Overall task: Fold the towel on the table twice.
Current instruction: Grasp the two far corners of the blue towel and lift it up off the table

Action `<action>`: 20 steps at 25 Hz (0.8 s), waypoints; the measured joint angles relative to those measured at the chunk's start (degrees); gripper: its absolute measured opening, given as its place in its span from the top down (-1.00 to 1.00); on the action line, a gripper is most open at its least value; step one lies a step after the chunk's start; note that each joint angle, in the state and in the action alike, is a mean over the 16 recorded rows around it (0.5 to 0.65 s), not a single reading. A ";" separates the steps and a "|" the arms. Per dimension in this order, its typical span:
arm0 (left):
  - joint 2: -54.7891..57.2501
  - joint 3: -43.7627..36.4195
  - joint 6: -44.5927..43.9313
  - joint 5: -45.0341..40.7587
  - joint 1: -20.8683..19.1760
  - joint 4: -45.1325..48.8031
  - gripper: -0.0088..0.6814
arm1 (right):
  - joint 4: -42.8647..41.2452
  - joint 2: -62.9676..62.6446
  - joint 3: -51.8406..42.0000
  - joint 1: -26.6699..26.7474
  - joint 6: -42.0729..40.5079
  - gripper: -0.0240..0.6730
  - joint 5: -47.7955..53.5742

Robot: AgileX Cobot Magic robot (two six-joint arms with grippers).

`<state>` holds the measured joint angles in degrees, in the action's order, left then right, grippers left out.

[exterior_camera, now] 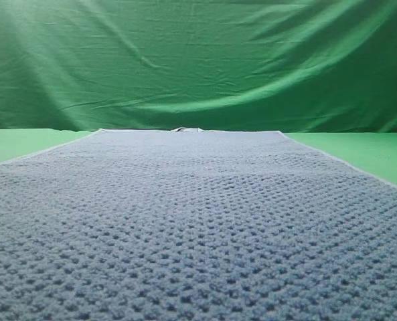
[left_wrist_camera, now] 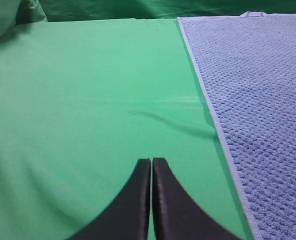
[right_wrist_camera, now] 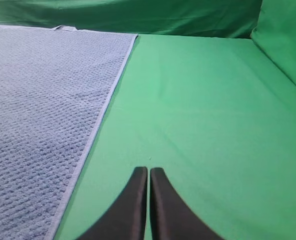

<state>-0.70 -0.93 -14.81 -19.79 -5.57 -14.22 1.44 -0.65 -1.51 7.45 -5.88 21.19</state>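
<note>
The towel lies spread flat on the table, blue-grey with a waffle texture, a pale edge trim and a small white tag at its far edge. In the left wrist view the towel fills the right side, and my left gripper hovers shut over bare table to the left of the towel's edge. In the right wrist view the towel lies at the left, and my right gripper is shut above bare table beside its right edge. Neither gripper holds anything.
A wrinkled green fabric backdrop hangs behind the table. A shallow crease runs across the table cover beside the towel's left edge. Bare green table flanks the towel on both sides.
</note>
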 joint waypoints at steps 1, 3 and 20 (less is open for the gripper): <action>0.00 0.00 0.00 0.00 0.00 0.00 0.97 | 0.00 0.00 0.00 0.00 0.00 0.93 0.00; 0.00 0.00 0.00 0.00 0.00 0.00 0.97 | 0.00 0.00 0.00 0.00 0.00 0.93 0.00; 0.00 0.00 0.00 0.09 0.00 -0.31 0.97 | 0.07 0.00 0.00 0.00 0.00 0.93 -0.06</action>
<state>-0.70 -0.93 -14.81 -19.70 -5.57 -14.53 1.51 -0.65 -1.51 7.45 -5.88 21.14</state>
